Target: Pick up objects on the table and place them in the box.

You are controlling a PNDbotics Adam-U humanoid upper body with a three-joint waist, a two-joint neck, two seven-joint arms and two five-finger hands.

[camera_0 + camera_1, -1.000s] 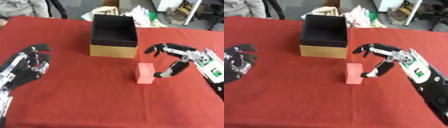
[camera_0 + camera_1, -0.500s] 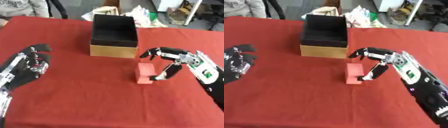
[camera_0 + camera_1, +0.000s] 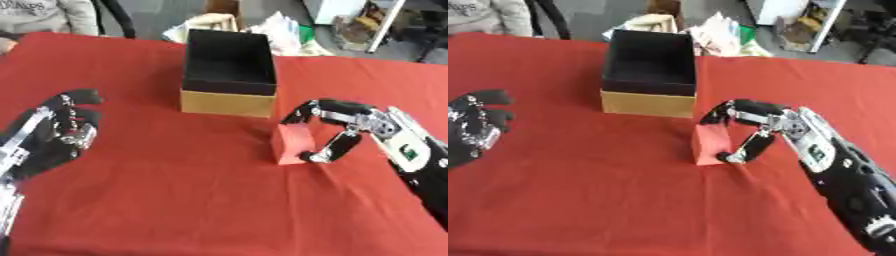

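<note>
A red block (image 3: 290, 145) stands on the red tablecloth in front of the box's right corner. My right hand (image 3: 343, 128) is curled round it, fingers over its top and thumb low on its right side. The box (image 3: 229, 73), cardboard outside and black inside, stands open behind the block and looks to hold nothing. My left hand (image 3: 61, 130) is held open above the cloth at the left, well away from the block.
The red table (image 3: 175, 200) stretches wide in front. Beyond its far edge lie crumpled white and green bags (image 3: 271, 30) and a person in a grey top (image 3: 44, 15) sits at the upper left corner.
My right hand has moved down at the red block and its fingers have curled round it. The left hand has stayed put.
</note>
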